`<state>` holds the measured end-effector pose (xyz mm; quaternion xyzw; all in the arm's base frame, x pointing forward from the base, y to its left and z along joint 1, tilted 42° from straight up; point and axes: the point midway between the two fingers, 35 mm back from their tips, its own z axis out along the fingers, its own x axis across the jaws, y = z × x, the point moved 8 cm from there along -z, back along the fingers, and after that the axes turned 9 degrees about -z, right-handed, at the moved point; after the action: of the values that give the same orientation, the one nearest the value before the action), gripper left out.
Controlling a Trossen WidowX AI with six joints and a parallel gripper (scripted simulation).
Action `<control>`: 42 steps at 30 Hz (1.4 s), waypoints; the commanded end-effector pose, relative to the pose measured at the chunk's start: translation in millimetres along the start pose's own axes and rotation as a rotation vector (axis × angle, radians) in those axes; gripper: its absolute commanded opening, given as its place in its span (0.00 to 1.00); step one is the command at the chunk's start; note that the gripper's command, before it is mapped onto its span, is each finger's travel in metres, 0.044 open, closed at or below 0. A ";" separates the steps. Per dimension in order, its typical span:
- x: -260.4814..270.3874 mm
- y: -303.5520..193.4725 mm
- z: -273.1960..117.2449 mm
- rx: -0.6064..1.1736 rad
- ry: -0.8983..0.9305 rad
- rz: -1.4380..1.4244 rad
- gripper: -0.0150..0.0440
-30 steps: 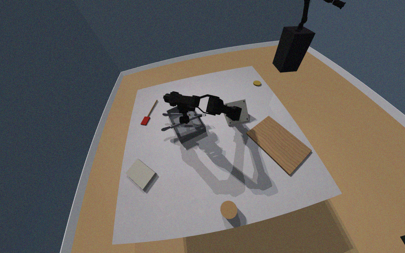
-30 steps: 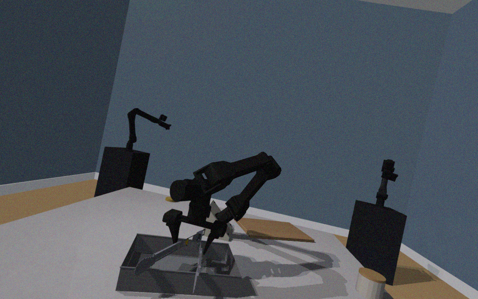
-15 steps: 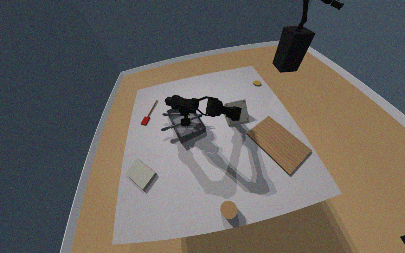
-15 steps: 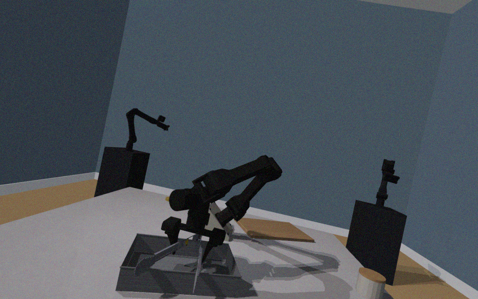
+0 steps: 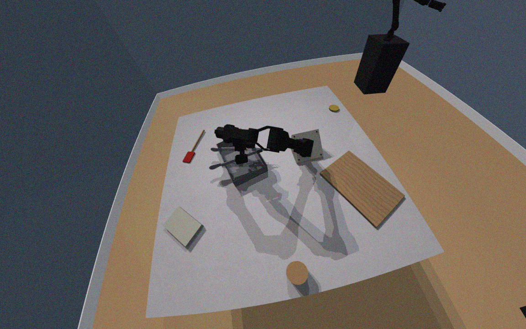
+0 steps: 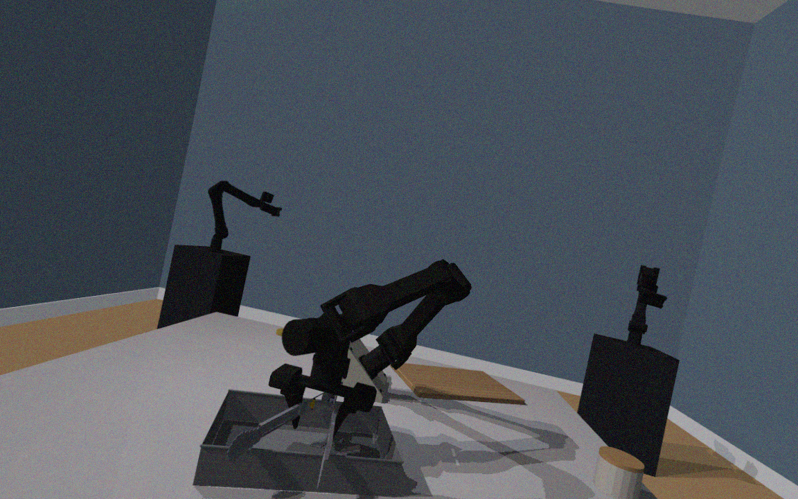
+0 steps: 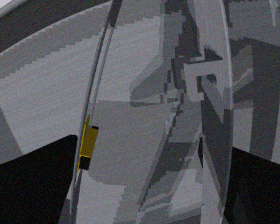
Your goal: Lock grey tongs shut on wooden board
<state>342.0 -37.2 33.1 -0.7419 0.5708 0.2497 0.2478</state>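
Note:
The grey tongs (image 5: pixel 232 162) lie open across the dark roasting tin (image 5: pixel 243 165), hinge toward the arm's base, tips spread toward the tin's far rim. My gripper (image 5: pixel 240 158) reaches down into the tin near the hinge, with one finger outside each arm of the tongs (image 6: pixel 289 421). In the wrist view both arms (image 7: pixel 157 99) run between my black fingers, and a yellow tab (image 7: pixel 88 145) sits on the left arm. The fingers stand wide and the tongs stay splayed. The wooden board (image 5: pixel 361 187) lies bare to the right of the arm's base.
A red-headed tool (image 5: pixel 193 147) lies left of the tin. A pale block (image 5: pixel 183 225), a wood-topped cylinder (image 5: pixel 297 273) and a yellow disc (image 5: pixel 333 108) sit on the mat. Black pedestals with small robot arms rise beyond the table's edges.

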 end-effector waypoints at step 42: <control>-0.3 -0.3 -0.3 0.001 -0.001 -0.001 0.30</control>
<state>341.9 -37.1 33.2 -0.7415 0.5711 0.2502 0.2479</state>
